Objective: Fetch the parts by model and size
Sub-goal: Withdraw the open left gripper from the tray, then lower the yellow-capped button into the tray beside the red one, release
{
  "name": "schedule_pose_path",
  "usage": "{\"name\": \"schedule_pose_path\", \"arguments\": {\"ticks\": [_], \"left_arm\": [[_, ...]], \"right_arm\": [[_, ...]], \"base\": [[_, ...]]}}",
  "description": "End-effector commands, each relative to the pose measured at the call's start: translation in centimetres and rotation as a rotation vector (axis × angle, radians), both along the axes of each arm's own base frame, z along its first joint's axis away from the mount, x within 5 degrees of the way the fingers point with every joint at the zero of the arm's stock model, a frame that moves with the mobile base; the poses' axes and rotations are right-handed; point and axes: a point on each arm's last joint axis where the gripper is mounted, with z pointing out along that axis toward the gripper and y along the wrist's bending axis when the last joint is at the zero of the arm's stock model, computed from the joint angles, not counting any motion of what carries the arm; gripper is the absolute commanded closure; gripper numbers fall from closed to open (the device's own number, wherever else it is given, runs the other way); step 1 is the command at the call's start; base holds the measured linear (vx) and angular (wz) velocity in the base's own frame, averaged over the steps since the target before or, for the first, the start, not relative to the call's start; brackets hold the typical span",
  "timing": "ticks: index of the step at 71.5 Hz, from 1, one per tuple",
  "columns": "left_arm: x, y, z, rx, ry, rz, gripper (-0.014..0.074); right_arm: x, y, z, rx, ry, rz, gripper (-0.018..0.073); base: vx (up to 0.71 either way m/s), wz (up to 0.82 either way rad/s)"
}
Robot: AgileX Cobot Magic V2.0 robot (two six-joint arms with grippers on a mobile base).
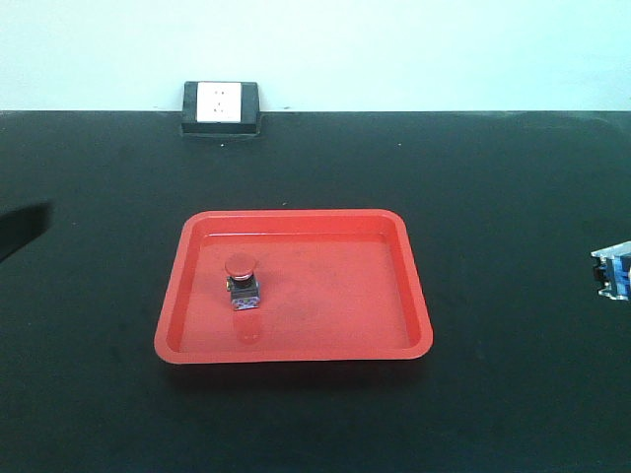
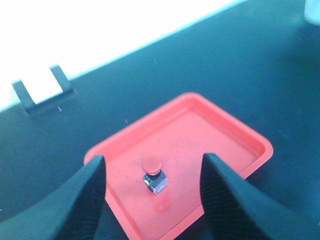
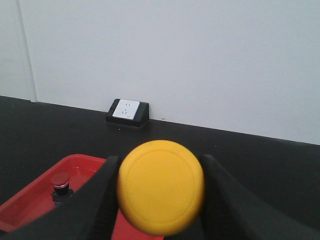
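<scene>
Black desk before a pale wall

A matte black desk (image 1: 513, 246) fills the front view, and a plain whitish wall (image 1: 394, 49), evenly lit, rises behind it. At 11 o'clock, on the desk's far edge against the wall, sits a black socket box (image 1: 220, 106) with a white faceplate.

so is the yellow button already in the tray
No, the yellow button is held in the right end effector, and only the red button sits in the tray.

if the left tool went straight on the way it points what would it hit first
Most likely the bare desk beyond the red tray; depth is unclear.
</scene>
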Motion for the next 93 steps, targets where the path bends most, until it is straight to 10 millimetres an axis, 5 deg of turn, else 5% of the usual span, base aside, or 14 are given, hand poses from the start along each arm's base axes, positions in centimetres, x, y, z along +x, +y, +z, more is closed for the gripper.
{"name": "schedule_pose_path", "arguments": {"ticks": [1,33,49,64,79,93], "left_arm": [[-2.1,0.9,0.2,-0.082,-0.122,-0.001,0.0207],[-9.8,4.5,-7.1,-0.220,-0.271,-0.019,0.0207],[-10.3,4.7,-9.6,-0.225,-0.273,-0.019,0.0207],[-10.1,4.7,-9.8,-0.228,-0.272,-0.017,0.0207],[-10.1,4.7,-9.8,-0.229,-0.275,-0.016,0.0207],[-10.1,4.7,-9.8,-0.229,-0.275,-0.016,0.0207]], "right_arm": [[0.1,0.1,1.6,0.018,-0.096,0.002,0.0561],[0.1,0.1,1.6,0.018,-0.096,0.002,0.0561],[0.1,0.1,1.7,0.020,-0.101,0.002,0.0561],[0.4,0.3,1.8,0.049,-0.072,0.010,0.0561],[3.7,1.6,3.1,0.008,0.082,0.012,0.0561],[9.0,3.6,4.1,-0.039,0.211,0.009,0.0561]], "base": [[0.00,0.00],[0.00,0.00],[0.00,0.00],[0.00,0.00],[0.00,0.00],[0.00,0.00]]}}
